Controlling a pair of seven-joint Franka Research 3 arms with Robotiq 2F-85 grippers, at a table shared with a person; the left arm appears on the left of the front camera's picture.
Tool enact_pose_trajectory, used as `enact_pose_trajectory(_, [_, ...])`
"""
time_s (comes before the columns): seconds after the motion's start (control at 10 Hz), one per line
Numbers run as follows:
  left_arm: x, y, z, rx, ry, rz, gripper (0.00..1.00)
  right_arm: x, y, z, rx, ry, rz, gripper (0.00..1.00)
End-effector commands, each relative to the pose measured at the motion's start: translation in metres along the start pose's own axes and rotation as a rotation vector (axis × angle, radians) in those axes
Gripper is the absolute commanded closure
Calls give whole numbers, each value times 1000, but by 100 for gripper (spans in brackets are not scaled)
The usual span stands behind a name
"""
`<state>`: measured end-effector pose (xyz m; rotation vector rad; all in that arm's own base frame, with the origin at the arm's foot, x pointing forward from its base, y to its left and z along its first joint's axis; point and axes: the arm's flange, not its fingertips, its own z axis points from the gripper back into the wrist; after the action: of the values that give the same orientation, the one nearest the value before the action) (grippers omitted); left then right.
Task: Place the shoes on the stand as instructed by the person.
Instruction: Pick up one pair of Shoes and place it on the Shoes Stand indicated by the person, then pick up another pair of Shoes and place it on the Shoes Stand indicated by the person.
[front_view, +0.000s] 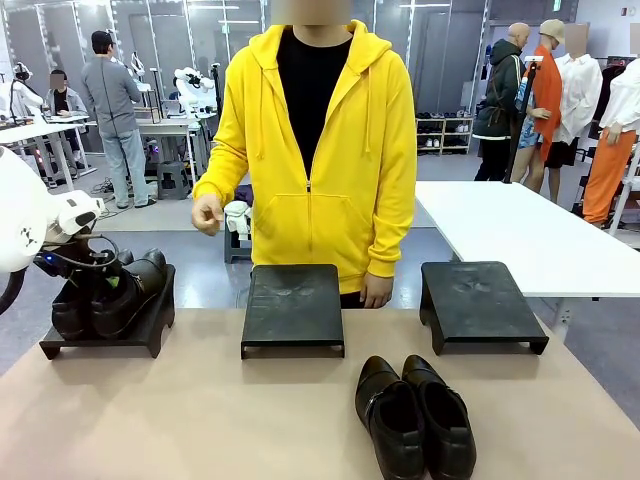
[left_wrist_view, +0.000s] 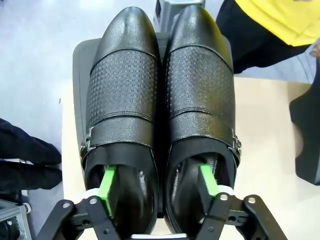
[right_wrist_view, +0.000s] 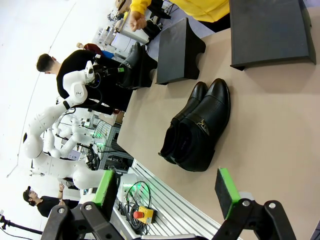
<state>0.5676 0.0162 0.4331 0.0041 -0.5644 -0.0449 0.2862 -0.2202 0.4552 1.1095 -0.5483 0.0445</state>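
Presently, in the front view, the left gripper (front_view: 108, 285) is lowered into the first pair of shoes (front_view: 140, 285), which sits on the left stand (front_view: 100, 346) at the table's (front_view: 200, 420) left end. How wide its fingers stand cannot be told from this side. The middle stand (front_view: 293, 305) and right stand (front_view: 480, 300) carry nothing. The second pair of shoes (front_view: 415, 415) lies on the bare table top, side by side and touching, near the robot's edge and between those two stands. The person (front_view: 315, 150) in the yellow hoodie stands behind the middle stand, with one hand (front_view: 207, 213) raised at waist height and the other hand (front_view: 377, 290) hanging by the far table edge.

From the left wrist view, the first pair rests squarely on its stand, toes pointing away, with the inner sides of the two shoes touching. The gripper's fingers are spread wide, one inside each shoe opening. The green pads (left_wrist_view: 107, 182) stand off the shoes' inner walls, so nothing is pinched.

From the right wrist view, the right gripper (right_wrist_view: 165, 195) hangs above the near table edge with its fingers fully apart and nothing between them. The second pair lies on the table ahead of it, well apart from the fingers. Beyond are the two bare stands, and farther off the left arm at the loaded stand.
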Motion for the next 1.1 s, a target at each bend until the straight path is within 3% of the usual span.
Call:
enact_pose_trajectory(0.0, [-2, 2, 12, -2, 8, 4, 0, 2, 1, 1, 10, -2, 11, 0])
enact_pose_trajectory(0.1, [-4, 0, 15, 2, 10, 8, 4, 2, 1, 1, 10, -2, 11, 0])
enact_pose_trajectory(1.0, [1, 0, 7, 0, -7, 1, 4, 2, 1, 1, 10, -2, 11, 0])
